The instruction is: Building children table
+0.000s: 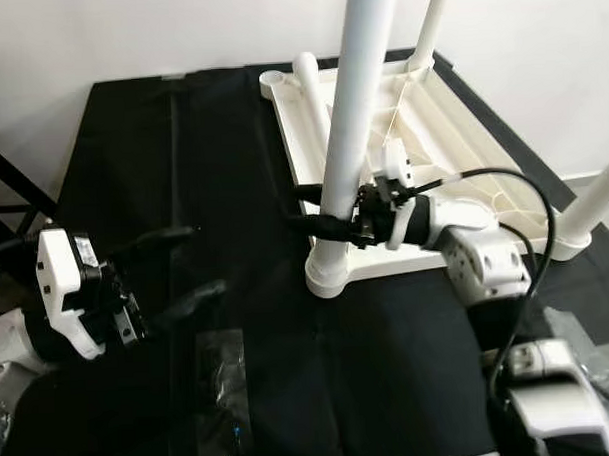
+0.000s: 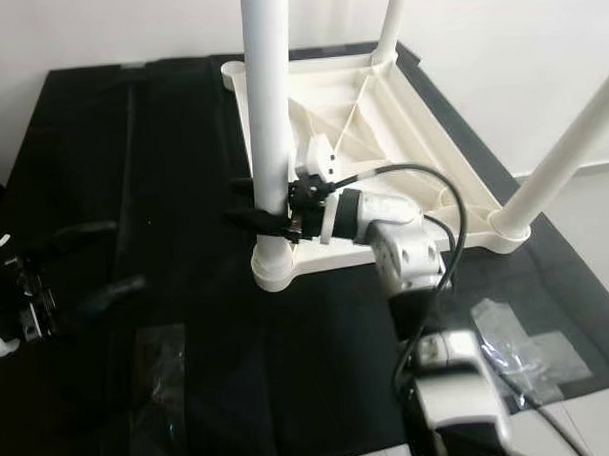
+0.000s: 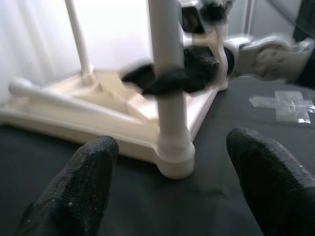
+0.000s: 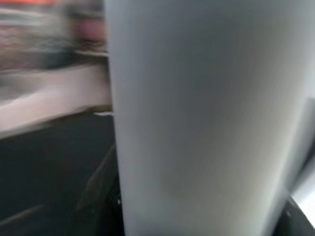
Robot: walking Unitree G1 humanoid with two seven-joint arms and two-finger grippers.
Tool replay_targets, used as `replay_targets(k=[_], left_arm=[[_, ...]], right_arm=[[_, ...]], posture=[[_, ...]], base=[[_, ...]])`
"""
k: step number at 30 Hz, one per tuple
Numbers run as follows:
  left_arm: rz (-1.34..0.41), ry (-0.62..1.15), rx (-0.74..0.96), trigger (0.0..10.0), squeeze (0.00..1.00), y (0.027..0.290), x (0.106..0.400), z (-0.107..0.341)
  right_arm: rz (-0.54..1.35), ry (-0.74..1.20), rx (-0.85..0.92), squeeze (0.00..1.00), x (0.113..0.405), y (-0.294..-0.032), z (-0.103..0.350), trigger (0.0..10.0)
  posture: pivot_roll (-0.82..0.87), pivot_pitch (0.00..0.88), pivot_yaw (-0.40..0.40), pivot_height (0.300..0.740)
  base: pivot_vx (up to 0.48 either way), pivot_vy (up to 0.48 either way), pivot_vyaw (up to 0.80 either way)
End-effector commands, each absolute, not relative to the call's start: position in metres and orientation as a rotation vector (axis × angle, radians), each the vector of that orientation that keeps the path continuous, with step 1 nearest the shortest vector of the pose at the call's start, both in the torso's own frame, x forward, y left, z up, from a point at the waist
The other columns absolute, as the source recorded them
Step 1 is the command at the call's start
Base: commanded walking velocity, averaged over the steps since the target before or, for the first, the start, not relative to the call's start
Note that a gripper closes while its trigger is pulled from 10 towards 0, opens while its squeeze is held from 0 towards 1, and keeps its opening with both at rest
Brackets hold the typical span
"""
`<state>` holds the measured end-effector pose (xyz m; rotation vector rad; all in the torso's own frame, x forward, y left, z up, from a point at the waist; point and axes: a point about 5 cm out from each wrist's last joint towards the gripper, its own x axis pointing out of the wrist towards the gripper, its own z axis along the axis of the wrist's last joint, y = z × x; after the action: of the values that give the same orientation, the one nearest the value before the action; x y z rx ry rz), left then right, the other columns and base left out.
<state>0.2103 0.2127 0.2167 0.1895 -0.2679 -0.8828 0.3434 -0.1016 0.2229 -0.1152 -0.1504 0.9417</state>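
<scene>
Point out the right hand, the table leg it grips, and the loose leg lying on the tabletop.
right hand [image 1: 311, 210], left eye view, between fingertips.
table leg [image 1: 353, 116], left eye view, mid-shaft.
loose leg [image 1: 314, 88], left eye view, upper shaft.

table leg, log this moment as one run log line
stage: leg fitting | right gripper: shut on table leg, upright in corner socket | left gripper: open, apart, over black cloth | tabletop: upside down | loose leg: lying on tabletop

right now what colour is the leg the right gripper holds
White leg, clearest in the left eye view.
</scene>
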Motion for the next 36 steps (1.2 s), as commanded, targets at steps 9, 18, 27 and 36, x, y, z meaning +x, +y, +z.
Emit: replay_targets(k=[9,18,27,36], left_arm=[[-0.866,-0.173,0.146,10.0,0.00,0.189,0.208,0.166],[-0.823,-0.188,0.124,10.0,0.00,0.187,0.209,0.162],[-0.798,-0.212,0.147,10.0,0.00,0.180,0.208,0.161],[-0.787,-0.215,0.153,10.0,0.00,0.179,0.206,0.162]], right_arm=[[0.605,0.116,-0.246,0.00,0.322,-0.106,0.164,0.0],[0.744,0.026,-0.130,1.00,0.345,-0.111,0.209,10.0],[1.262,-0.064,-0.453,0.00,0.349,-0.123,0.257,10.0],[1.370,-0.039,-0.596,0.00,0.363,-0.119,0.271,10.0]], posture=[[-0.13,0.214,-0.049,0.740],[-0.11,0.212,-0.067,0.740],[-0.09,0.215,-0.060,0.740],[-0.07,0.230,-0.068,0.740]], base=[[0.000,0.000,0.00],[0.000,0.000,0.00],[0.000,0.000,0.00],[0.000,0.000,0.00]])
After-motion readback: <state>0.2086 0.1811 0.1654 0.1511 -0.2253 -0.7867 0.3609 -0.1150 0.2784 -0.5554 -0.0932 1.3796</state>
